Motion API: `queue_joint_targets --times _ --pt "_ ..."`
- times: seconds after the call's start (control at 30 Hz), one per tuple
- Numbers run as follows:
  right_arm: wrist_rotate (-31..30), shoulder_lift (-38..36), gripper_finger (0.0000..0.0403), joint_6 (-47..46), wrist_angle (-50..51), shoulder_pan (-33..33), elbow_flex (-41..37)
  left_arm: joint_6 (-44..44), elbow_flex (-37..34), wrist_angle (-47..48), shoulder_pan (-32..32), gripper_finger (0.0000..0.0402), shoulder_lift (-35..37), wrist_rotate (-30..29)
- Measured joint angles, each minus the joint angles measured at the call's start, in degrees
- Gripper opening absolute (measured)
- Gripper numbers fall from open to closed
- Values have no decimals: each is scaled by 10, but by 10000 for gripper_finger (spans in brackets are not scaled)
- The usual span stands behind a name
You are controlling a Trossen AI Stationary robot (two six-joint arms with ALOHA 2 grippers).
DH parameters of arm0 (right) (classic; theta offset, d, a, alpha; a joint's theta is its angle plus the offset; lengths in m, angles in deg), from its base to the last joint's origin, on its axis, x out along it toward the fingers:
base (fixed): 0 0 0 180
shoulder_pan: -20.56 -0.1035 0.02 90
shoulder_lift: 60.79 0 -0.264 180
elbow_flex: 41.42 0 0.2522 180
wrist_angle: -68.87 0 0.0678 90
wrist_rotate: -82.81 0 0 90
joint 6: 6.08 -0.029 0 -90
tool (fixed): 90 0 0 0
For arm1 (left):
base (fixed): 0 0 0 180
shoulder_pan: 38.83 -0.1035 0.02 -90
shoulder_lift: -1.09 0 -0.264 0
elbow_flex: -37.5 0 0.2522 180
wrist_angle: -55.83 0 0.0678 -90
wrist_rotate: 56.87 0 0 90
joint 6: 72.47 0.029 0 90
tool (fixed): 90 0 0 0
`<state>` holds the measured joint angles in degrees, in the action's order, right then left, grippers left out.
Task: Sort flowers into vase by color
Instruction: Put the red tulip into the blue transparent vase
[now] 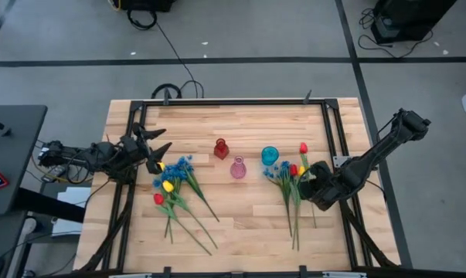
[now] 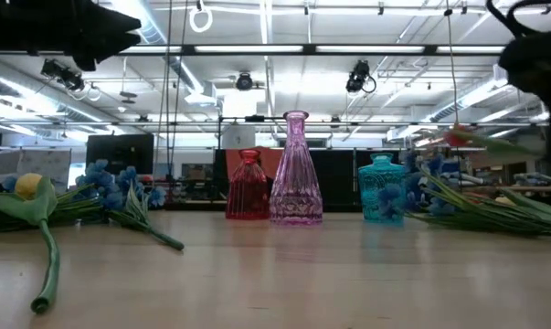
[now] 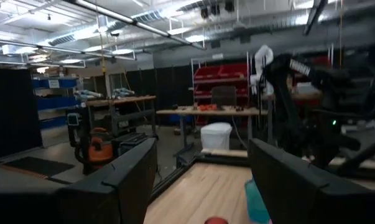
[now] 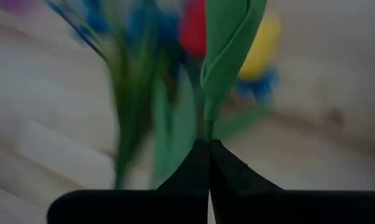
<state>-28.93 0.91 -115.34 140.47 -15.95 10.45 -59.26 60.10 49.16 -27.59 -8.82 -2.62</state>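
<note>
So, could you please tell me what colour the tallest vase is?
Pink, clear ribbed glass: the tallest vase shows best in the low view.

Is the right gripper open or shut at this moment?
Shut. In the right wrist view the right gripper has its two dark fingertips pressed together on a green flower stem, beside the flowers on the table's right.

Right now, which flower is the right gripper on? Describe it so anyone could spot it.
On the wooden table, find the flower pile right of the teal vase. The right gripper is shut on a green stem there; which bloom tops that stem is unclear.
</note>
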Motion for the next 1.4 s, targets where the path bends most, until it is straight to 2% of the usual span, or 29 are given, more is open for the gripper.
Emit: queue_joint_targets --times 0.17,0.37,0.57,0.7,0.9,1.07,1.4 --pt "-100 -45 7 131 -27 49 0 2 0 -35 0 259 0 -18" --pt "-211 -104 7 391 -160 128 0 13 0 -76 0 259 0 -46" --pt "-224 -171 7 698 -365 204 1 13 0 -99 0 259 0 -53" --pt "-219 -176 7 836 -436 262 1 13 0 -98 0 259 0 -67" --pt "-145 -146 7 926 -515 345 1 13 0 -97 0 259 0 -70" --pt "-95 -111 7 947 -557 386 1 13 0 -96 0 259 0 -73" --pt "-84 -51 7 942 -561 401 1 14 0 -86 0 259 0 -73"
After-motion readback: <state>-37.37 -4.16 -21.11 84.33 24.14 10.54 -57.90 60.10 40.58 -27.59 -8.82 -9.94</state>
